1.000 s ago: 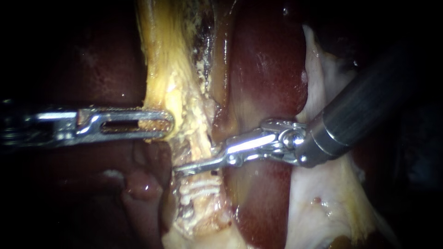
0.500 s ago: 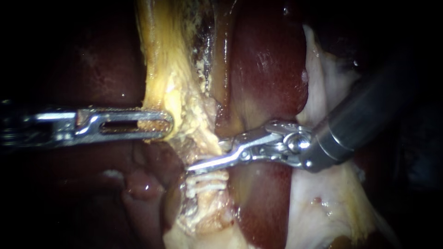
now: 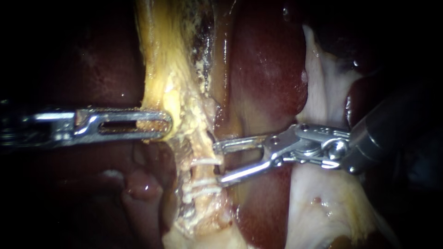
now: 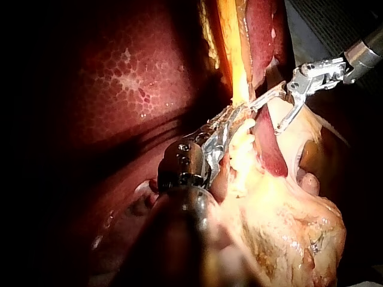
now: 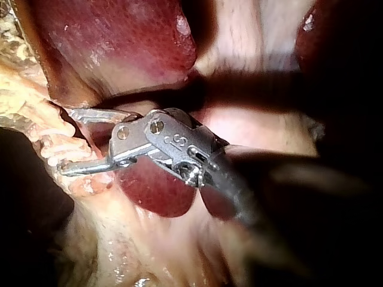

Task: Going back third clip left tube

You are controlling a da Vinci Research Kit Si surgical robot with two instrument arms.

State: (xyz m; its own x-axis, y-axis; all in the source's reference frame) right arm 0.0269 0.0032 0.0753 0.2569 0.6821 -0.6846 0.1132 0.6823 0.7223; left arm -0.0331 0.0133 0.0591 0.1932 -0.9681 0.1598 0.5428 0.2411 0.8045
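Clips (image 3: 203, 162) show as thin white bands across the pale yellow tube (image 3: 173, 87): one alone, then a close pair just below it. The tube runs down the middle of the endoscope view, with dark red liver (image 3: 267, 69) beside it.

The left instrument (image 3: 162, 124) has its slotted jaws clamped on the tube above the clips, and yellow tissue shows through the slot. The right instrument (image 3: 218, 163) has its jaws spread wide and holds nothing. Its tips sit at the tube's edge, one above the single clip and one level with the pair. Whether either tip touches the tube is not clear. The right wrist view shows the same spread, with both tips just beside the frayed yellow tissue.

The step in hand looks like drawing the right instrument away from the clipped tube. To do it well:

- Back the instrument out along the line of its own shaft, not sideways.
- Keep the jaws apart until both tips are well clear, so neither one hooks a clip or catches the ragged fringe.
- Watch the lower jaw, which lies close over the liver, and lift it slightly so it does not scrape.
- Keep the left instrument's hold steady, because a change in its pull would shift the clips against the leaving tips.
- Keep the shaft from dragging on the pale tissue (image 3: 318, 203) under it.
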